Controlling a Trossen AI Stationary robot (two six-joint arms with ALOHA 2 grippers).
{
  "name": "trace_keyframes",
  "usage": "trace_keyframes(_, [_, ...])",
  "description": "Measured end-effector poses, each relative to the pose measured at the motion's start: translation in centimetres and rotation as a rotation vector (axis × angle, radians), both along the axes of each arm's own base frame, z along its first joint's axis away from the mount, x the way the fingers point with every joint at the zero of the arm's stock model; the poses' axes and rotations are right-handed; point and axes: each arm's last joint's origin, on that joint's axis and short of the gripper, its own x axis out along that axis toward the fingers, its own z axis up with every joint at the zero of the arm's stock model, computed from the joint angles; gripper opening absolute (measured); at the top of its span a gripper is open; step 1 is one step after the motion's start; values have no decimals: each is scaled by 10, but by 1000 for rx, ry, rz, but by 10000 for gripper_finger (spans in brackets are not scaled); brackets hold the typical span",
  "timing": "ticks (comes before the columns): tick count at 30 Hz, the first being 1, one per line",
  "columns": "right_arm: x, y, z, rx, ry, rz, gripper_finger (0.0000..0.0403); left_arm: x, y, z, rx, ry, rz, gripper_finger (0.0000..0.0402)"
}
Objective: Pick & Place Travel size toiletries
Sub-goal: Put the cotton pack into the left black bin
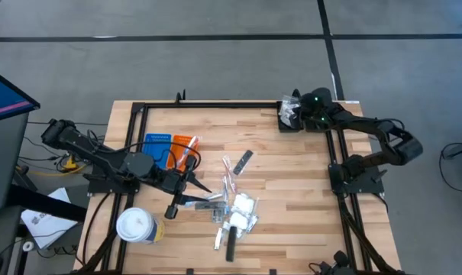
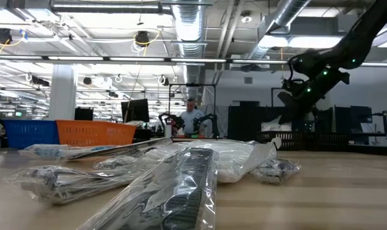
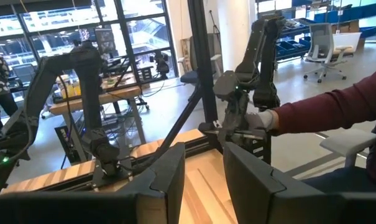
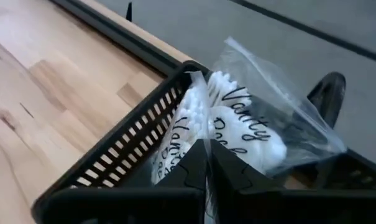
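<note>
A pale wooden counter (image 1: pixel 292 183) with a black metal frame is seen from above. At its far right corner sits a small black slotted plastic basket (image 4: pixel 122 152), holding crinkly clear packets with white cotton contents and black script lettering (image 4: pixel 237 134). The right tool (image 1: pixel 298 114) hangs over this basket, its two dark fingers pressed together on the top edge of one of those packets, which rises above the basket's rim. Near the counter's left side lie two ribbed trays side by side, one blue (image 1: pixel 157 145) and one orange (image 1: pixel 183 147); what they hold cannot be made out. A big round white lidded cup (image 1: pixel 136 226) stands at the near left corner. Towards the middle of the near edge is a loose heap of travel size toiletries (image 1: pixel 234 210): clear packets, thin sticks and a flat dark grey stick (image 1: pixel 244 159) lying apart. The left tool (image 1: pixel 204 201) is held high towards the left of this heap, its fingers partly apart with nothing visibly between them.
</note>
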Motion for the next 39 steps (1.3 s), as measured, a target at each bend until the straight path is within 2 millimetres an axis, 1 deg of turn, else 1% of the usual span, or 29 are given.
trace_keyframes(3, [5,0,2,-36,-12,27,16,0,0,0,0,0,0,104])
trace_keyframes(8, [12,0,9,-86,-70,29,69,0,0,0,1,1,0,104])
trace_keyframes(14, [9,3,21,-123,-93,-51,144,0,0,0,1,2,0,104])
trace_keyframes(16, [7,8,26,-102,-119,-39,160,0,0,0,1,2,0,104])
trace_keyframes(18, [4,15,33,-59,-153,4,165,0,0,0,2,3,0,104])
trace_keyframes(20, [3,21,39,-2,-148,52,153,0,0,0,2,3,0,104])
trace_keyframes(21, [3,25,41,22,-117,70,139,0,0,0,2,4,0,104])
trace_keyframes(23, [4,32,45,65,-22,81,93,0,0,0,2,4,0,104])
trace_keyframes(25, [7,37,50,99,56,72,33,0,0,0,2,3,0,104])
trace_keyframes(26, [10,39,54,103,78,69,18,0,0,0,2,2,0,104])
trace_keyframes(29, [23,43,63,122,126,70,12,0,0,0,2,-2,0,104])
trace_keyframes(31, [34,46,62,153,183,99,3,0,0,0,1,-5,0,104])
trace_keyframes(34, [49,45,52,203,261,129,2,0,0,1,-1,-6,0,104])
trace_keyframes(39, [55,33,24,309,410,92,1,-2,-4,0,0,-2,-16,104])
